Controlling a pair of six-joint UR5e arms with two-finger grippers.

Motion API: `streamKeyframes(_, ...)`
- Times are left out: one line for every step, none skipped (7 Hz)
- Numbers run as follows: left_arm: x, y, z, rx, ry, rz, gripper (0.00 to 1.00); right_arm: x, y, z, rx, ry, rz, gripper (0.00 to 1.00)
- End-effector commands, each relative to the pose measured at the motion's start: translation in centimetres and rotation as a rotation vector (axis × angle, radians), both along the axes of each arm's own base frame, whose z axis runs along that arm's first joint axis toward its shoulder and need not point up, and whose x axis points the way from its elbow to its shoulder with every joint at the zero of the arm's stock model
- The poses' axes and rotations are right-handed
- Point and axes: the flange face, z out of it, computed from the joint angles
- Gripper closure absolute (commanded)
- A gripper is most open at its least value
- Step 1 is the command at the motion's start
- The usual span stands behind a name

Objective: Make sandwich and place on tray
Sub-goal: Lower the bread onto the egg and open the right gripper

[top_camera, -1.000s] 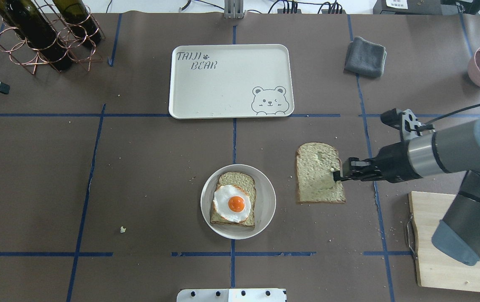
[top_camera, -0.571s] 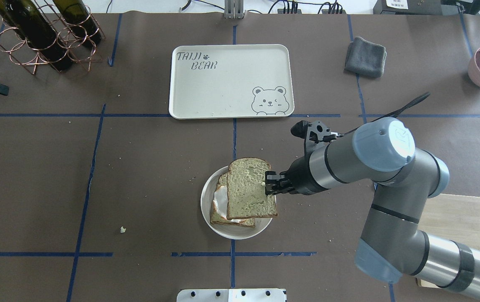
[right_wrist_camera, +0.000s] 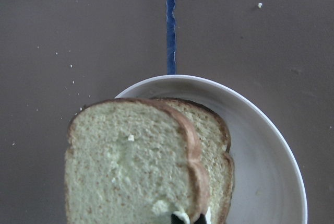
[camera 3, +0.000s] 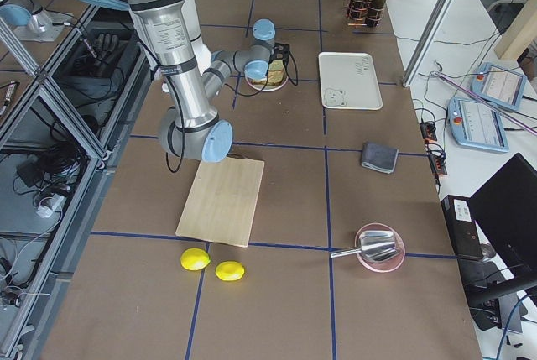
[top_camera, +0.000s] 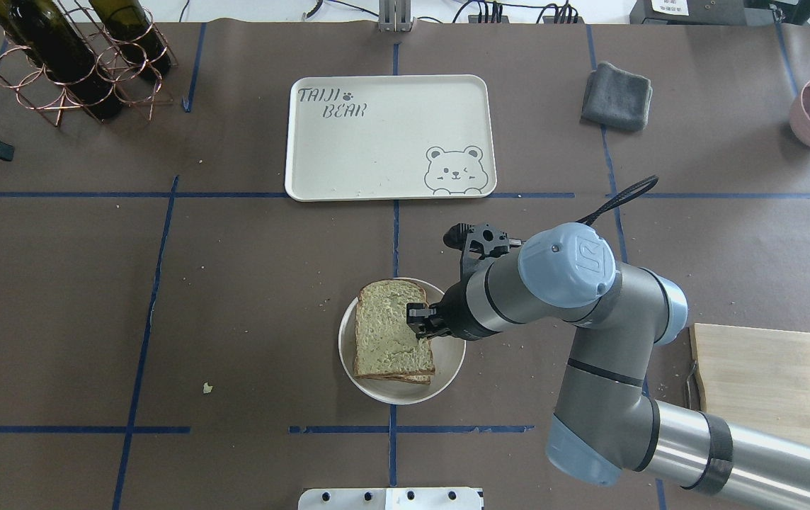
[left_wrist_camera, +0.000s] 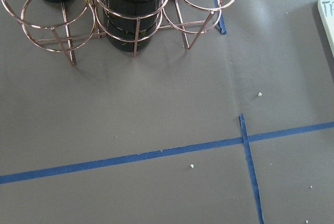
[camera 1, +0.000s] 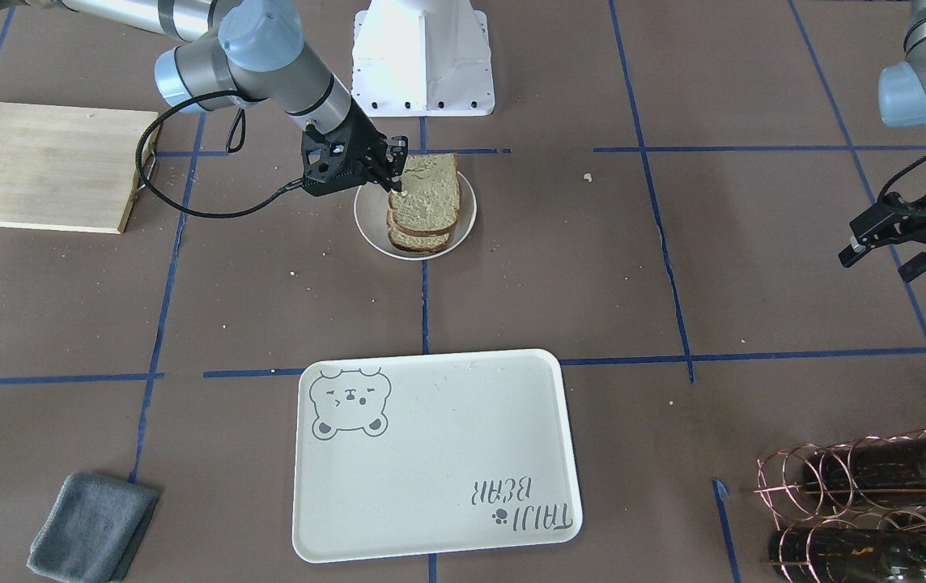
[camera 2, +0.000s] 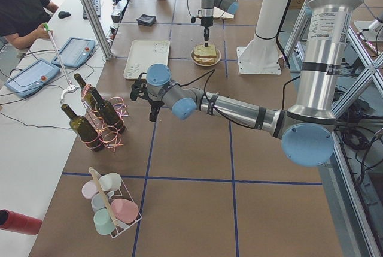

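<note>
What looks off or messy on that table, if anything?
The top bread slice sits shifted on the lower slice, whose edge pokes out on one side. A loose crumb lies on the table, left of the plate.

The sandwich [top_camera: 389,333], two tan brown-crusted slices stacked slightly askew, lies on a round white plate [top_camera: 447,361] at the table's [top_camera: 235,283] near middle; the cream bear-printed tray [top_camera: 377,152] lies flat beyond it, well apart

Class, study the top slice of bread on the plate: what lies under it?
Under the top slice, a second slice peeks out at the edges, lying on the white plate. Anything between the two slices is covered.
</note>
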Motion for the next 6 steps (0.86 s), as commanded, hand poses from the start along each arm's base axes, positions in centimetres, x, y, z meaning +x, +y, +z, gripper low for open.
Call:
streamKeyframes(0.0, 0.0, 0.01, 0.0, 0.0, 0.0, 0.0, -0.47, -0.21, 0.64, -0.003, 0.015, 0.005, 1.0)
streamKeyframes(-0.01, 0.01, -0.05, 0.0, 0.0, 0.0, 0.0, -0.92, -0.41, 0.79, -0.005, 0.019, 0.005, 1.0)
streamKeyframes(0.0, -0.02, 0.1, -0.003, -0.001, 0.0, 0.0, -0.87, -0.5, 0.8, -0.007, 0.019, 0.007, 0.93)
streamKeyframes(0.11, -0.08, 0.17, -0.003, -0.002, 0.002, 0.0, -0.91, -0.52, 0.86, -0.006, 0.02, 0.006, 0.31)
streamKeyframes(0.1, -0.05, 0.02, -0.001, 0.0, 0.001, 0.0, -0.77, -0.66, 0.8, -0.007, 0.019, 0.01, 0.0)
streamKeyframes(0.1, -0.08, -0.21, 0.003, 0.0, 0.0, 0.0, -0.19, -1.19, 0.54, -0.006, 0.014, 0.016, 0.0)
